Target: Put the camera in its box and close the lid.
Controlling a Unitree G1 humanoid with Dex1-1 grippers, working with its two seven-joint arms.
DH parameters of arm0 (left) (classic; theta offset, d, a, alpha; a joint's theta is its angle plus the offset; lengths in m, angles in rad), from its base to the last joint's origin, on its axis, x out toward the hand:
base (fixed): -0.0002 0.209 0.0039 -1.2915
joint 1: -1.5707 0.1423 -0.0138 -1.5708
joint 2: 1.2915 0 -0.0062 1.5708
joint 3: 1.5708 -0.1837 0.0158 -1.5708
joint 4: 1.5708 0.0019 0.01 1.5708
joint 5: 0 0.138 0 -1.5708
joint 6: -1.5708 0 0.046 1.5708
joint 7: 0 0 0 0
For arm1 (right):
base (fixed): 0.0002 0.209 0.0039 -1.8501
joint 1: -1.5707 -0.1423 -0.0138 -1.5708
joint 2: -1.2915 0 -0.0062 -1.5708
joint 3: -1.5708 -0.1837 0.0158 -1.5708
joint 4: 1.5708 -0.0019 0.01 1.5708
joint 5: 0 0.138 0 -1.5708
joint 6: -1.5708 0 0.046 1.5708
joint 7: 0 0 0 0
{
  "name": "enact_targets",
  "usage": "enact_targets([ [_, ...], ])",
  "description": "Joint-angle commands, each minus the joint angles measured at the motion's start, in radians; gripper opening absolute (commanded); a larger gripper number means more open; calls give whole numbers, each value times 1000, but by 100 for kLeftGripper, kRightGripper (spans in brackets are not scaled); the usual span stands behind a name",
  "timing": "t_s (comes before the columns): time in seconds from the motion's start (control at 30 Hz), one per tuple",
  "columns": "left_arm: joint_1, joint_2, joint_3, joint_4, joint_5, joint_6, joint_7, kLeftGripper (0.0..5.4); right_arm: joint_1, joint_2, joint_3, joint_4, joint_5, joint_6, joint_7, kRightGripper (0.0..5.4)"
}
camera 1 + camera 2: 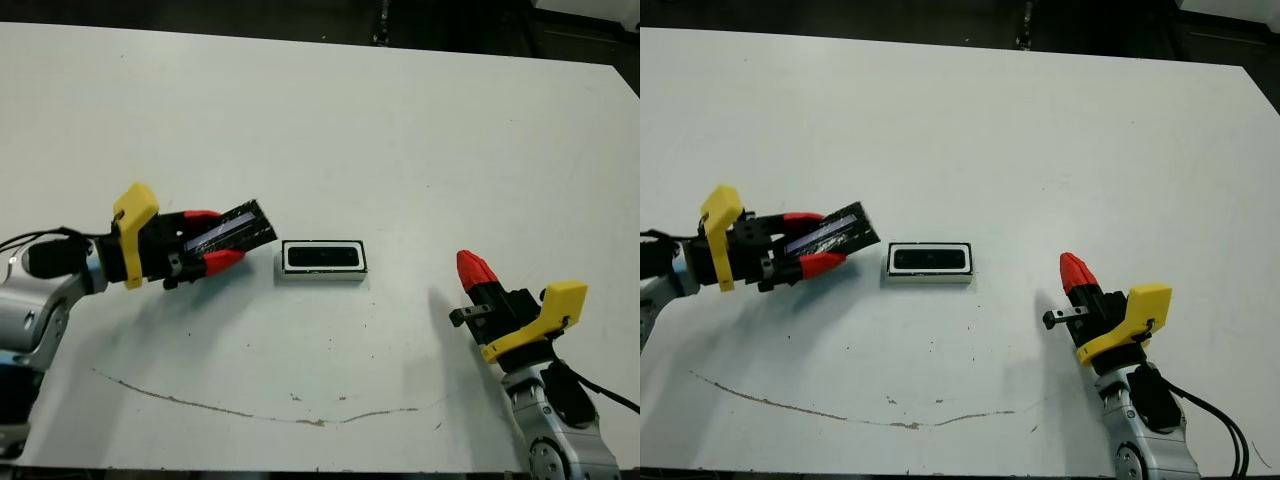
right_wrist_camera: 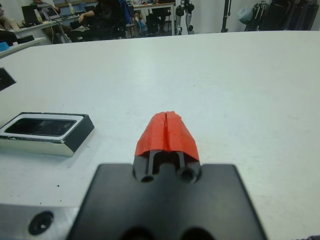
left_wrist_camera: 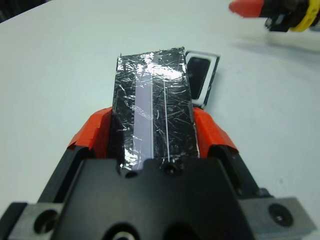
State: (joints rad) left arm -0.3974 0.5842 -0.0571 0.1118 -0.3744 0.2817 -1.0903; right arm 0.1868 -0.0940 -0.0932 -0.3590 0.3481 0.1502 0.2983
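Note:
The box [image 1: 322,260] rests near the table's middle, its white rim framing the black camera [image 1: 323,257] lying inside it. The lid [image 1: 237,230], a flat black crinkly plate, is clamped between the red fingers of my left gripper [image 1: 212,240], just left of the box and raised off the table. In the left wrist view the lid [image 3: 152,105] stretches out from the gripper toward the box [image 3: 201,76]. My right gripper [image 1: 474,270] hovers to the right of the box, shut with nothing in it, and its wrist view shows both red fingertips [image 2: 167,132] pressed together.
A thin dark scuff line [image 1: 250,410] curves across the white table [image 1: 350,120] near its front edge. People sit at desks [image 2: 100,15] beyond the table's far edge in the right wrist view.

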Motion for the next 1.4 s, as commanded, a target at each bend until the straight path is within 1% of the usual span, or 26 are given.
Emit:
enact_targets([
  [0.03,-58,-28,-45,85,24,-16,-47,314,14,-13,-2,1,-5,8,-6,0],
  [0.17,-117,-70,-84,189,50,-39,-85,314,15,-14,-2,1,-1,9,-5,0],
  [0.27,-140,-101,-106,244,78,-77,-88,314,15,-14,-4,3,4,5,0,0],
  [0.37,-164,-127,-134,294,106,-89,-100,314,15,-17,-3,2,4,10,2,0],
  [0.43,-176,-144,-154,313,127,-84,-96,314,16,-16,-1,1,3,9,0,0],
  [0.53,-186,-167,-178,342,159,-121,-97,314,16,-15,-1,6,2,2,3,0],
  [0.73,-198,-189,-217,377,189,-158,-118,313,18,-14,-1,-2,0,13,-6,0],
  [0.93,-209,-190,-227,399,190,-158,-147,312,17,-14,-1,3,3,10,-3,0],
  [1.13,-220,-182,-227,408,182,-128,-182,312,16,-19,3,2,-7,8,-2,0],
  [1.27,-226,-189,-224,417,166,-96,-213,312,18,-16,3,-2,-3,17,-6,0],
  [1.4,-234,-200,-229,439,170,-85,-232,312,18,-16,2,-12,0,32,-13,0],
])
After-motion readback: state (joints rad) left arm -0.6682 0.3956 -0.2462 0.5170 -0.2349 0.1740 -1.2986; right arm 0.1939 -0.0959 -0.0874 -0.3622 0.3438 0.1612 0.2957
